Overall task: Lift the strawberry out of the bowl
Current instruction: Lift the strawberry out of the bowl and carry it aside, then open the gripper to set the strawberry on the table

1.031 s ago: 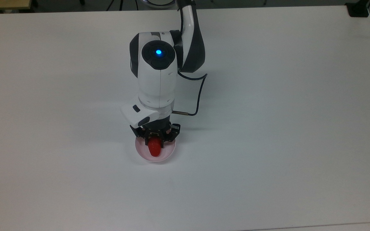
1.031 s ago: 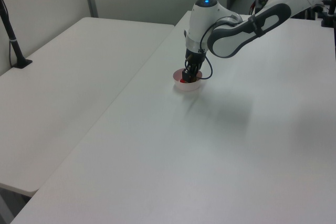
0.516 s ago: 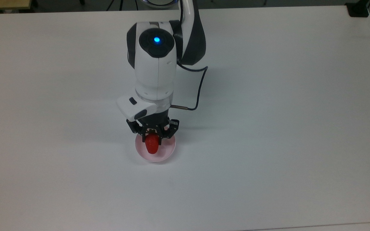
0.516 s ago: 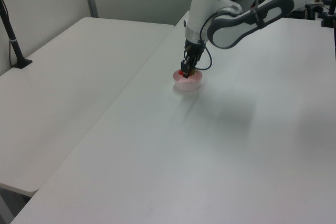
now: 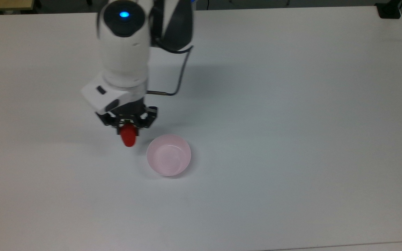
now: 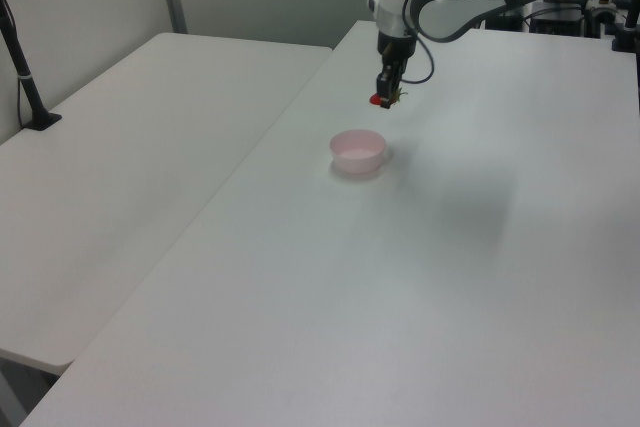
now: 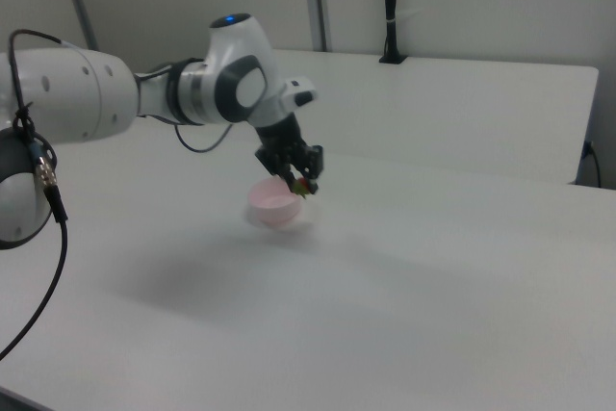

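The strawberry (image 5: 128, 138) is clamped between the fingers of the gripper (image 5: 127, 122) and is held in the air, clear of the bowl (image 5: 169, 154). In the top view the fruit is seen as a smooth, bright red, elongated body hanging below the black fingers, to the top view's left of the bowl and slightly above it in the frame. Its height cannot be judged there; in the left view the strawberry (image 6: 380, 100) is shown well above the bowl (image 6: 358, 150) and the table (image 6: 480, 277), with a trace of green at the gripper (image 6: 386, 93). In the right view the strawberry (image 7: 302, 184) is largely hidden by the gripper (image 7: 298, 172), and only a small red and green patch is made out in front of the bowl (image 7: 273, 205).

The bowl is round, pale pink and glossy inside, with nothing in it, and it rests on the matt white table. The arm is cased in smooth white shells with dark grey joints; a blue light (image 5: 124, 14) is lit on its top, and a thin dark cable (image 5: 176, 78) is looped at its side. No readable writing is made out.
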Robot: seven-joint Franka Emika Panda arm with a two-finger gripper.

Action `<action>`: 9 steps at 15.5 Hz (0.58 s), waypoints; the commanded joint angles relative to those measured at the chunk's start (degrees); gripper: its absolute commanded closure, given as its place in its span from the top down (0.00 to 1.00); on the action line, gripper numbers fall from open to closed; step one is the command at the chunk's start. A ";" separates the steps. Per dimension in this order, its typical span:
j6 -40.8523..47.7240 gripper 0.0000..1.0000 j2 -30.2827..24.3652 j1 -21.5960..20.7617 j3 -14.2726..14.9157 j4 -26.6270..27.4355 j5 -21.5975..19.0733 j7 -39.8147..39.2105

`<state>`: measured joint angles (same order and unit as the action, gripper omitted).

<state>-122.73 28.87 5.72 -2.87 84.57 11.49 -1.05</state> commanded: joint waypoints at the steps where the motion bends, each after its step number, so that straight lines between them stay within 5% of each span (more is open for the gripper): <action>1: 0.30 0.32 -0.40 5.34 -0.12 2.96 0.55 -13.17; 9: -0.84 0.37 5.14 9.84 0.14 3.58 5.03 -16.01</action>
<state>-122.76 33.64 14.86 -2.77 87.59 15.27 -16.49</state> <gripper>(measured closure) 0.555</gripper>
